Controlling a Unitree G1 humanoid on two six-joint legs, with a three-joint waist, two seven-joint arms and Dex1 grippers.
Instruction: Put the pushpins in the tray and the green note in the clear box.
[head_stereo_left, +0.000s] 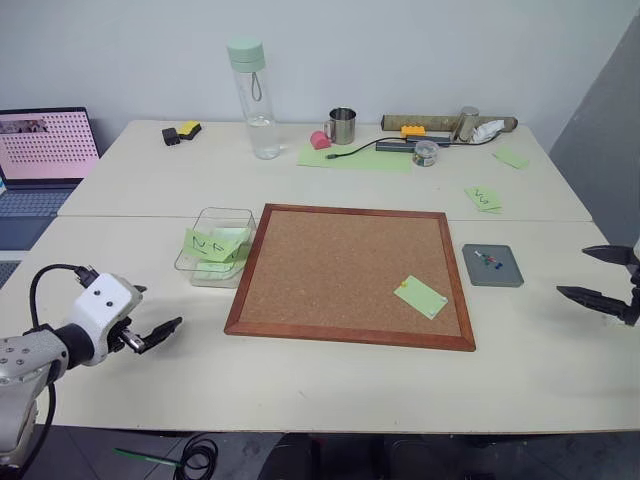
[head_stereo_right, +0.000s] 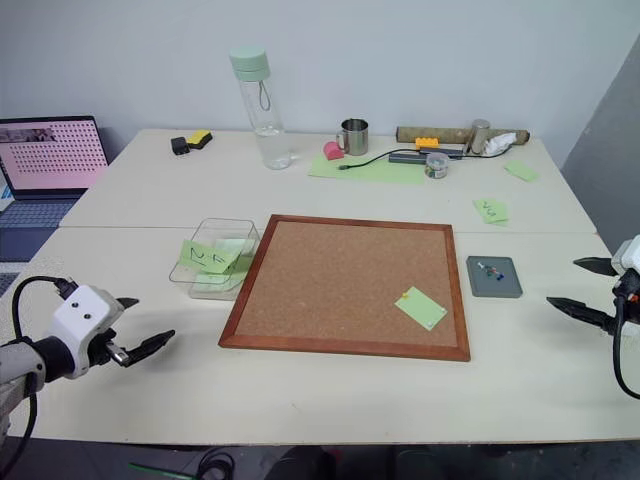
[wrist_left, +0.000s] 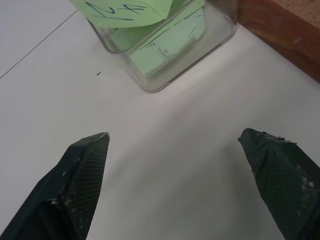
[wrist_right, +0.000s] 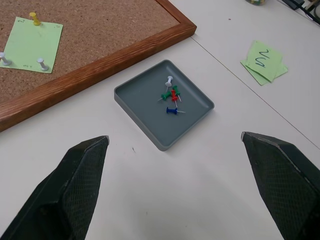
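Tray (wrist_right: 162, 102): dark grey, on the table just right of the cork board (head_stereo_left: 350, 270); holds five pushpins (wrist_right: 171, 96) (white, two green, red, blue) in a loose cluster.
Green note (wrist_right: 31, 44): plain, not yet moved; lies on the near right corner of the cork board, pinned by one yellow pushpin (wrist_right: 34, 18) and two white pushpins (wrist_right: 23, 62).
Clear box (head_stereo_left: 213, 246): just left of the cork board; already holds scribbled green notes (wrist_left: 125, 9), one propped over the rim.
Progress: partly done by the look of it; three pins and the plain note left to clear.
Left gripper (head_stereo_left: 158, 334): fingers spread wide, empty, above bare table near the clear box.
Right gripper (head_stereo_left: 598, 277): fingers spread wide, empty, above the table right of the tray.
Right wrist view: resolves pin colours and the three pins on the note; head views give mere specks.
Left wrist view: shows writing on notes inside the clear box.
Head views: give whole layout, plus the water bottle (head_stereo_left: 254, 98) at the back.
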